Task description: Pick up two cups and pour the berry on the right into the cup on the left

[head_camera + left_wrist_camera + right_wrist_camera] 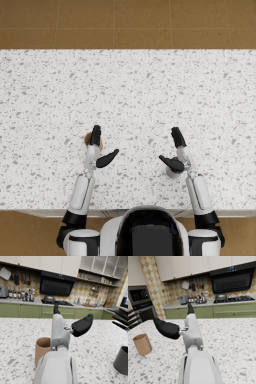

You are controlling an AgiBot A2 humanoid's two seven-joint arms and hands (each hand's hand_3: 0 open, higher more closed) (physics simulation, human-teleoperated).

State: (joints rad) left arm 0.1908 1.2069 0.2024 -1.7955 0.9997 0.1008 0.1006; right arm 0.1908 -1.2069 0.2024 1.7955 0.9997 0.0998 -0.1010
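Standing on the speckled white terrazzo worktop (130,90), a tan cylindrical cup (43,349) sits just beside the left hand (100,150), on that hand's outer side and partly hidden under its outstretched fingers in the head view. That hand holds nothing, fingers straight and thumb splayed inward toward the other arm. The right hand (175,150) is likewise spread and empty, thumb pointing inward. A dark grey tapered cup (172,172) stands close beneath the right hand, near its thumb and wrist; whether they touch cannot be told. The berry is not visible in any view. Neither cup is lifted.
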